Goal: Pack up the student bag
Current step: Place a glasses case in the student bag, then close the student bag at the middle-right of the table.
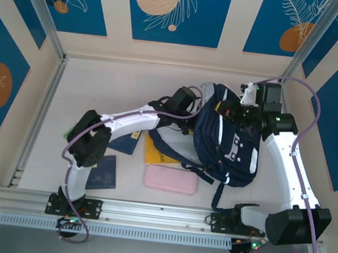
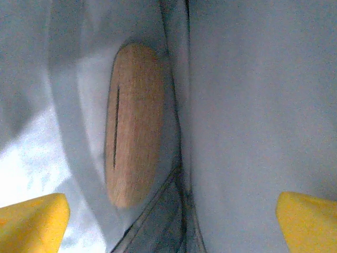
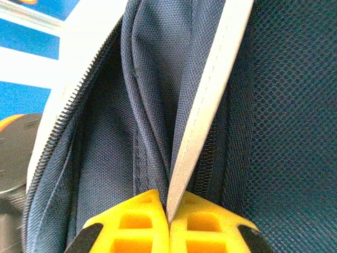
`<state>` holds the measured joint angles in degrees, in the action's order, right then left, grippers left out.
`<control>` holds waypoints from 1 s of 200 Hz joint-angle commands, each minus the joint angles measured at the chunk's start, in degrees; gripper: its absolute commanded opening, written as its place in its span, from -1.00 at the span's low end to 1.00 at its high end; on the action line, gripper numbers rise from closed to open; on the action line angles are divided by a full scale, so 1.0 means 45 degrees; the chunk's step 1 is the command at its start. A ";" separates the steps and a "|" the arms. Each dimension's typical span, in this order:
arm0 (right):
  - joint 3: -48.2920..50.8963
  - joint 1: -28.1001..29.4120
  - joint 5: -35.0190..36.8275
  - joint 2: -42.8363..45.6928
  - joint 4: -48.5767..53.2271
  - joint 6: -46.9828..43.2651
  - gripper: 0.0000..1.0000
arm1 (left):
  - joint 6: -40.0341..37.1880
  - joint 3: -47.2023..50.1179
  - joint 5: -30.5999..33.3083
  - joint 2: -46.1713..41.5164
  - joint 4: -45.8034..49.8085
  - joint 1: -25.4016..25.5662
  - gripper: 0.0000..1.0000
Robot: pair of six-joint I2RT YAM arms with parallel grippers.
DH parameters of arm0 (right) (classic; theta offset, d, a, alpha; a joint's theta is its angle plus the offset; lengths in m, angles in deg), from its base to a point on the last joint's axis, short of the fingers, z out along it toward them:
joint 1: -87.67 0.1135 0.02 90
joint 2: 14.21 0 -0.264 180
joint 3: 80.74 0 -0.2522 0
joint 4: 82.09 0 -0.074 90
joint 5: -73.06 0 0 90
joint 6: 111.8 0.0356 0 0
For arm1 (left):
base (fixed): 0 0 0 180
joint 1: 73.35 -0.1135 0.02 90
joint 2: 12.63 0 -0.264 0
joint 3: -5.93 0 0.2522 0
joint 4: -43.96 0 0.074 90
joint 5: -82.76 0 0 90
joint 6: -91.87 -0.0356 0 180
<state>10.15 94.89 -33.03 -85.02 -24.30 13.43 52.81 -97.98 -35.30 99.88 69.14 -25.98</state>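
The student bag (image 1: 232, 144), dark navy with white stripes, lies right of centre on the table with its top toward the back. My left gripper (image 2: 168, 226) is inside its opening. Its yellow fingertips (image 2: 32, 221) stand wide apart and open, with nothing between them. Ahead of it, a light-brown oval wooden object (image 2: 134, 124) with a dark slit rests against the pale grey lining (image 2: 253, 105). My right gripper (image 3: 169, 211) is at the bag's top edge (image 1: 246, 108), shut on a light grey trim strip (image 3: 202, 121) beside the open zipper (image 3: 68, 105).
A pink pouch (image 1: 170, 180) lies in front of the bag, and a yellow book (image 1: 156, 153) is partly under it. Two navy booklets (image 1: 103, 173) (image 1: 124, 143) lie near the left arm. Dark straps (image 1: 217, 192) trail toward the near rail (image 1: 145, 212).
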 commanded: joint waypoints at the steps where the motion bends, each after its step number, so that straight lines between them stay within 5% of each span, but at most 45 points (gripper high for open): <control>1: -0.1276 -0.0015 0.3451 -0.0433 0.1180 -0.1370 -1.00 | -0.1766 0.0299 0.0786 -0.1987 0.2097 -0.0213 1.00; 35: -0.2441 0.0664 0.7723 -0.1284 0.1370 -0.3811 -1.00 | -0.2564 0.0763 0.2159 -0.3663 0.4527 -0.0745 0.99; 69: -0.2935 0.1317 1.0008 -0.2177 0.0811 -0.5847 -1.00 | -0.3507 0.1050 0.4303 -0.5015 0.6805 -0.1044 0.99; 95: -0.2510 0.1351 1.1470 -0.2565 0.0203 -0.6546 -1.00 | -0.2738 0.2600 0.4577 -0.6240 0.6356 -0.1517 0.99; 190: -0.3102 0.0216 1.0370 -0.4564 0.0349 -0.5715 -1.00 | -0.2923 0.3237 0.4623 -0.6358 0.6832 -0.2407 1.00; 200: -0.2867 0.0224 0.9923 -0.4718 0.0367 -0.5506 -0.86 | -0.2931 0.3188 0.4561 -0.6248 0.6801 -0.2493 1.00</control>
<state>-2.15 96.01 11.95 -105.26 -20.28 -11.36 40.65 -82.16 -15.47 70.28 97.69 -35.86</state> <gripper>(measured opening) 0.064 0.997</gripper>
